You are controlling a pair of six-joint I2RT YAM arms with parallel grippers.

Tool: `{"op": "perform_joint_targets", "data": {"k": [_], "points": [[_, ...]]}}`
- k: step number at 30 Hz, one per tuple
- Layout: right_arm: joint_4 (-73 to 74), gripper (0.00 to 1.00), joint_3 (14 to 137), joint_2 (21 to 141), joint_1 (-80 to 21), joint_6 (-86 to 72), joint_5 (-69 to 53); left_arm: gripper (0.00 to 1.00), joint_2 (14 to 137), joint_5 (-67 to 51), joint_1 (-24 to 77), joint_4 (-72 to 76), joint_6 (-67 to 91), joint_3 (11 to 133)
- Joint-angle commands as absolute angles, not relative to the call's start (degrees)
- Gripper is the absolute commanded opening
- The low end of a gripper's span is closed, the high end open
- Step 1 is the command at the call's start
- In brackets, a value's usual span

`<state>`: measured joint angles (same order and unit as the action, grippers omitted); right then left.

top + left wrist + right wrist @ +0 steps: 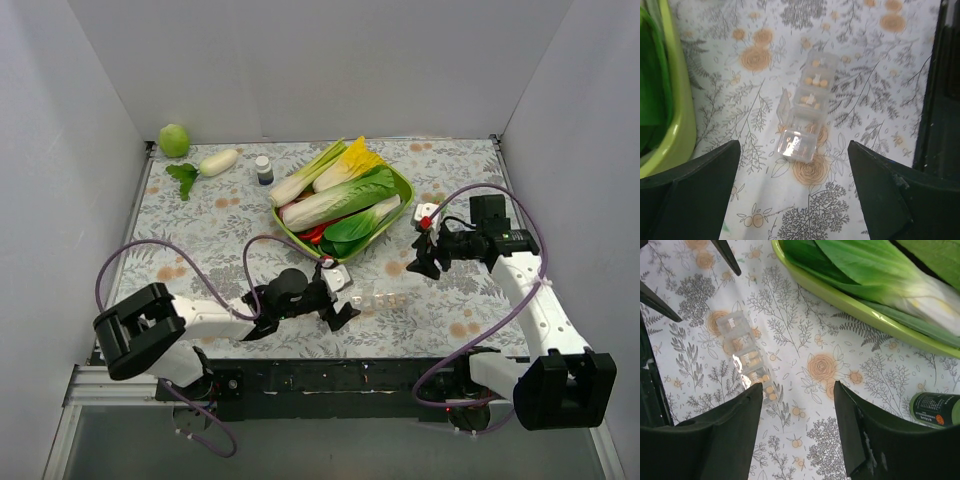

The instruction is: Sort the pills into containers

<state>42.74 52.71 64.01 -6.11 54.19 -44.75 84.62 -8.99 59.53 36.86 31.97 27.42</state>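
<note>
The clear pill-organizer strip [380, 298] lies on the flowered tablecloth between my two grippers. In the left wrist view, the strip [802, 117] lies just ahead of my open, empty left gripper [795, 200]. One lid [784, 102] stands up, and orange and pale pills [816, 81] sit in its compartments. My left gripper [348, 300] is just left of the strip. My right gripper [420, 256] is open and empty, above the table to the strip's right. In the right wrist view the strip [747, 357] is left of the right gripper [797, 405].
A green tray [402, 186] of leafy vegetables stands behind the strip; its rim shows in both wrist views [682, 125] [855, 305]. A green bottle [935, 410] lies near the right gripper. A white-capped bottle [264, 170], a radish [218, 162] and a green ball [174, 140] are far left.
</note>
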Motion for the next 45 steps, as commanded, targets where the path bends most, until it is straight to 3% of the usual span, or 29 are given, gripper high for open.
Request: {"op": "perform_joint_targets", "data": {"k": [1,4,6,13,24,27,31,32,35,38,45], "points": [[41.91,0.59,51.42,62.93,-6.06,51.77,-54.89,0.88,75.6,-8.17,59.85,34.37,39.53,25.58],[42.8,0.42,50.28,67.39,-13.25,51.86,-52.4,0.83,71.55,-10.8,59.85,32.96,39.82,24.09],[41.49,0.36,49.57,69.07,-17.38,51.42,-52.12,0.83,71.54,-13.35,59.94,33.92,36.66,21.98],[42.54,0.16,52.38,80.13,-20.74,53.78,-52.65,0.93,81.02,-13.89,60.2,38.15,23.04,22.23],[42.1,0.11,52.91,86.92,-23.64,55.02,-52.74,0.93,95.27,-9.14,60.12,45.09,20.04,27.42],[40.35,0.11,53.0,88.24,-24.34,53.71,-52.38,0.87,97.2,-10.37,60.12,43.51,20.21,29.0],[37.1,0.11,53.61,89.21,-24.61,50.63,-51.07,0.61,98.96,-11.77,60.12,41.75,21.0,30.32],[36.39,0.11,53.7,89.21,-24.61,49.93,-50.89,0.49,99.31,-12.13,60.12,42.1,21.35,30.15],[35.6,0.11,54.05,89.47,-24.52,49.31,-50.63,0.33,99.75,-12.92,60.12,41.75,21.45,30.06],[33.85,0.11,53.88,89.82,-24.61,47.56,-49.75,0.25,100.2,-13.45,60.12,40.79,21.45,30.15],[26.55,0.08,53.88,92.11,-24.52,39.21,-44.22,0.2,99.84,-13.89,60.12,39.73,21.27,29.53]]}}
